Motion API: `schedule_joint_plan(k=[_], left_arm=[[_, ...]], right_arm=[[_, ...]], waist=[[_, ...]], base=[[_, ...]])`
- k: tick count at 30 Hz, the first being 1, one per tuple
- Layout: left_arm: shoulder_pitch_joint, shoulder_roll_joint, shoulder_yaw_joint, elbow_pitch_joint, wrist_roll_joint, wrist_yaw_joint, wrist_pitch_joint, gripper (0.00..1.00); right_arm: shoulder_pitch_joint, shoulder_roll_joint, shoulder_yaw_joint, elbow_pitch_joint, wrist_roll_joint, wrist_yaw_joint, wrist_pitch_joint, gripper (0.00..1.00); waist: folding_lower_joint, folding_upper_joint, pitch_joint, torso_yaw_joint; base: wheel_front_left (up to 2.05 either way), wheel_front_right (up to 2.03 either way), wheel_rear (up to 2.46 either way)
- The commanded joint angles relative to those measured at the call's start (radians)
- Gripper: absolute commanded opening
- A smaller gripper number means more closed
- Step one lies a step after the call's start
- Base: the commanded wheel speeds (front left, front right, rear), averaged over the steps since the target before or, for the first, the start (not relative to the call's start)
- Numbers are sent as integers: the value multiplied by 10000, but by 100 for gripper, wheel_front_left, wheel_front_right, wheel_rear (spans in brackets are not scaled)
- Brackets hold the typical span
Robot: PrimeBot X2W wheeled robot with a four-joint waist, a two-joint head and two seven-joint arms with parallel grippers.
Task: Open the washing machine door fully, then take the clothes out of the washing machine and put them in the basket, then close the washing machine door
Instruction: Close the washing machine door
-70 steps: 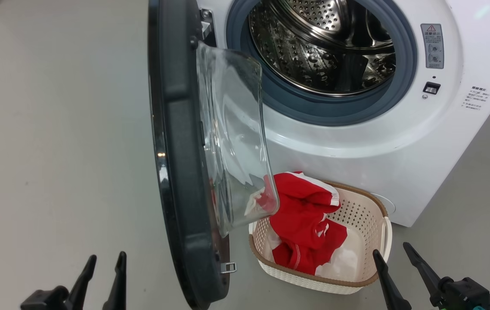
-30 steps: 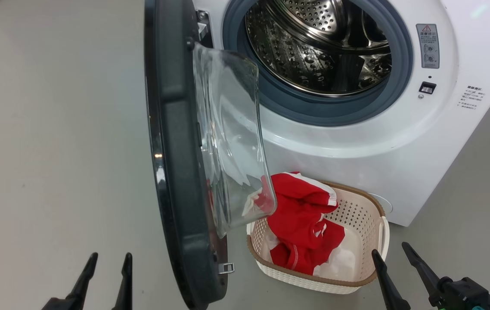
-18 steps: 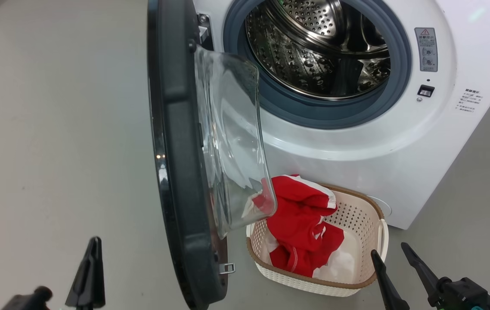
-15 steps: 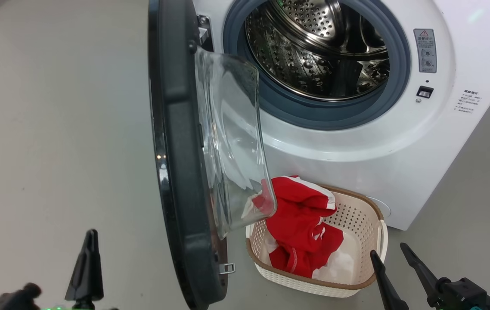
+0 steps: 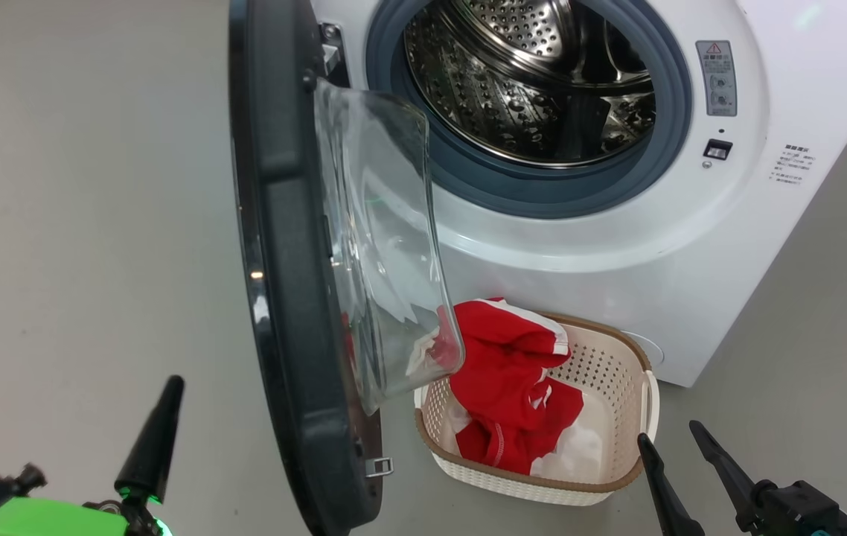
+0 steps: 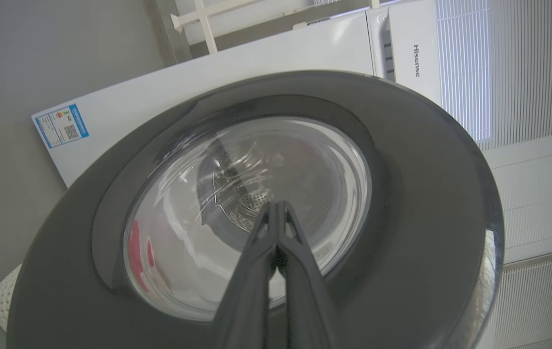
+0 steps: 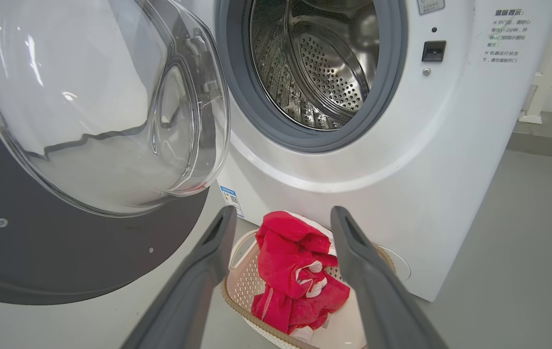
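At far left our left tool (image 5: 169,394), fingers pressed together on nothing, points at the outer face of the washing machine door (image 5: 282,260), which stands swung out edge-on to us above bare floor (image 5: 81,223). We judge the door stiff, weighty on its hinge and slick along its glossy black rim. A shove therefore belongs on that rim near the free, latch-bearing edge, not on the clear glass bowl. To its right the washing machine (image 5: 617,246) gapes, its steel drum (image 5: 528,89) showing no cloth. Below the port the clothes (image 5: 505,372), soft and red, lie heaped in the basket (image 5: 617,372), on the floor close before the machine and just beside the door's bowl. At far right our right tool (image 5: 667,433) hovers spread wide and empty. Open floor lies left of the door. On its closing side the bowl must sweep above the basket's corner, and we cannot tell whether it clears the heap.
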Motion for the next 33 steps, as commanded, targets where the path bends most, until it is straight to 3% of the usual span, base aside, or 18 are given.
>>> schedule_joint_plan(k=[1, 9, 15, 24, 33], left_arm=[[-408, 324, 357, -310, -168, -56, 358, 0], [-110, 508, 459, -803, -1040, -56, 3638, 0], [69, 179, 662, -1132, -976, -56, 5039, 0], [-8, -513, 826, -1347, -143, -56, 5762, 0], [-380, -1060, 278, -1386, 799, -56, 5523, 0]], right_arm=[[-442, -95, 254, -227, -5, 73, -65, 100], [-518, -107, 219, -236, 6, 73, -65, 100], [-557, -114, 208, -253, -4, 73, -65, 100], [-700, -105, 193, -272, -17, 73, -65, 100], [-833, -75, 127, -304, -9, 73, -65, 100]], waist=[[-1, 0, 49, -52], [-1, 0, 179, -259], [-1, 0, 237, -404], [-1, 0, 345, -836], [-1, 0, 486, -1541]], base=[[0, 0, 0], [0, 0, 0], [0, 0, 0], [0, 0, 0], [0, 0, 0]])
